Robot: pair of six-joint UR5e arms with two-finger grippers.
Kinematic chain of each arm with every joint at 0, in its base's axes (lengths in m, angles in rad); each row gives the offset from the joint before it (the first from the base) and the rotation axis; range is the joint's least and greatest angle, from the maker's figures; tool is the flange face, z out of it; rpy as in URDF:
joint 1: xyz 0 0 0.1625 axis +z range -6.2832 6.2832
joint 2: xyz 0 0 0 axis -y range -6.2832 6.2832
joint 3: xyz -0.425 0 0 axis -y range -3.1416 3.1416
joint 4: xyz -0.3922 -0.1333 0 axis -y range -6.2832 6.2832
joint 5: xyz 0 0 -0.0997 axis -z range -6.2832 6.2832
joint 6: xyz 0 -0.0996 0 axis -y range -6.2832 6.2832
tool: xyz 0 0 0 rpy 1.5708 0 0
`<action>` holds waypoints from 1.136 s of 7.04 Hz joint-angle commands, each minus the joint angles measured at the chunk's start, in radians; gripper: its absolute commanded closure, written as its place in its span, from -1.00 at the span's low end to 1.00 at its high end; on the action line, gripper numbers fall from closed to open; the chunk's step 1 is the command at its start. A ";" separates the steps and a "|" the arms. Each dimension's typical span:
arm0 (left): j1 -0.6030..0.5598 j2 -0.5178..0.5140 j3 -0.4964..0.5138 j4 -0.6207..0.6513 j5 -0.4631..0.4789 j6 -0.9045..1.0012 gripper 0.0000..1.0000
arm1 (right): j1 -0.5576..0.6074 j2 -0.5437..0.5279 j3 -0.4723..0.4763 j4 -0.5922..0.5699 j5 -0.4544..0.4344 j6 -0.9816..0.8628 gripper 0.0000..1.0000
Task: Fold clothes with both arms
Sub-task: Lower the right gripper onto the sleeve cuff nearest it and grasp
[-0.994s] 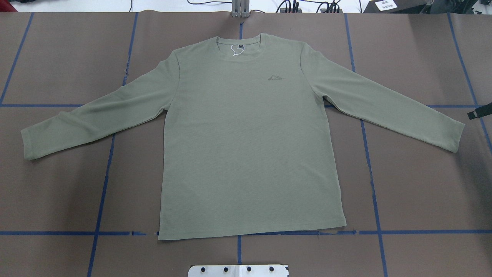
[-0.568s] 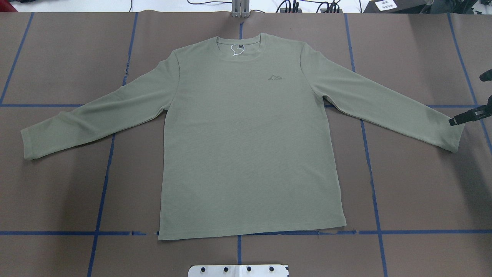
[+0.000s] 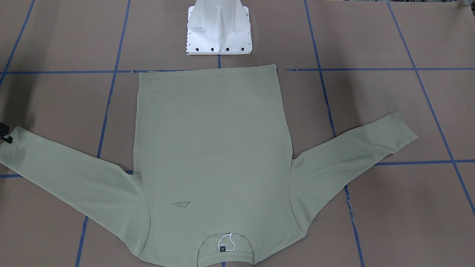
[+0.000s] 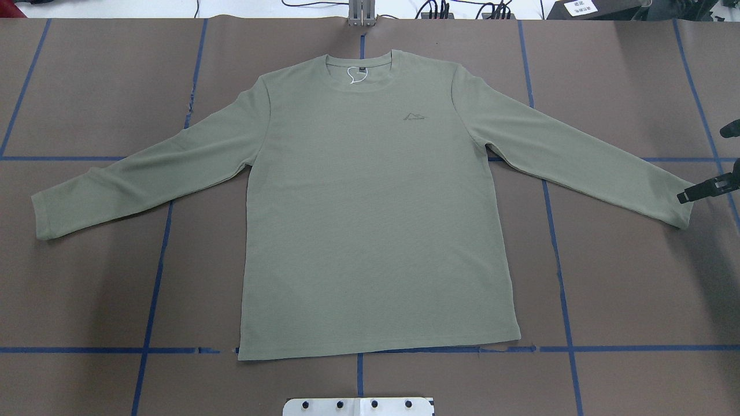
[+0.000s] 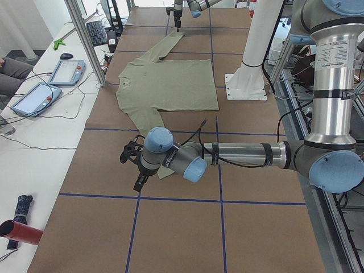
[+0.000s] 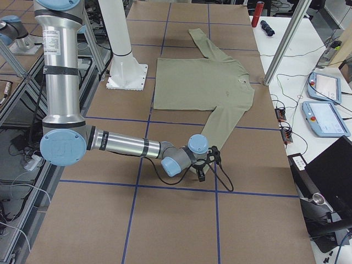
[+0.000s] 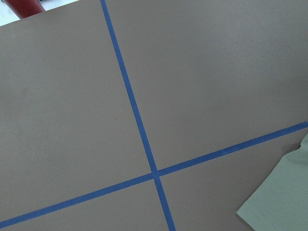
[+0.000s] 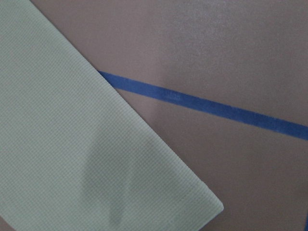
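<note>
The clothes are one sage-green long-sleeved shirt [image 4: 376, 219] lying flat and face up, with its collar at the far side and both sleeves spread out. My right gripper [image 4: 704, 165] hangs just above the right sleeve's cuff [image 4: 673, 202] at the view's right edge. Two black fingertips [image 4: 696, 192] show there, well apart, so it is open and holds nothing. In the exterior left view my left gripper [image 5: 136, 170] hovers by the left cuff [image 5: 165, 173]. It is open. The left wrist view catches only a cuff corner [image 7: 284, 197].
The white base pedestal [image 3: 219, 29] stands at the near edge behind the shirt's hem. Blue tape lines [image 4: 156, 254] cross the brown table. On a side table sit control tablets [image 5: 65, 71] and a red cylinder [image 5: 20, 233], and a person's leg [image 5: 11, 68] shows beside it.
My right gripper came further in from the right edge, over the right cuff, then shifted a little nearer to me. The shirt has not moved.
</note>
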 commanded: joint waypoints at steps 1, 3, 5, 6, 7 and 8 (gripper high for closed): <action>0.000 -0.002 0.001 0.000 -0.006 0.000 -1.00 | -0.021 -0.004 -0.002 -0.004 0.000 -0.001 -1.00; 0.000 -0.002 0.001 0.000 -0.007 0.000 -1.00 | -0.029 -0.002 -0.002 -0.007 0.000 -0.001 -0.92; 0.000 -0.002 0.002 0.000 -0.007 0.000 -1.00 | -0.032 -0.001 -0.002 -0.010 0.001 -0.001 -0.70; 0.000 -0.002 0.001 0.001 -0.012 0.000 -1.00 | -0.030 -0.002 0.001 -0.010 0.004 -0.001 -0.27; 0.000 -0.002 0.001 0.003 -0.010 0.000 -1.00 | -0.032 -0.002 0.003 -0.010 0.004 -0.002 0.03; 0.000 -0.003 0.001 0.004 -0.010 0.000 -1.00 | -0.032 -0.002 0.003 -0.010 0.006 -0.002 0.20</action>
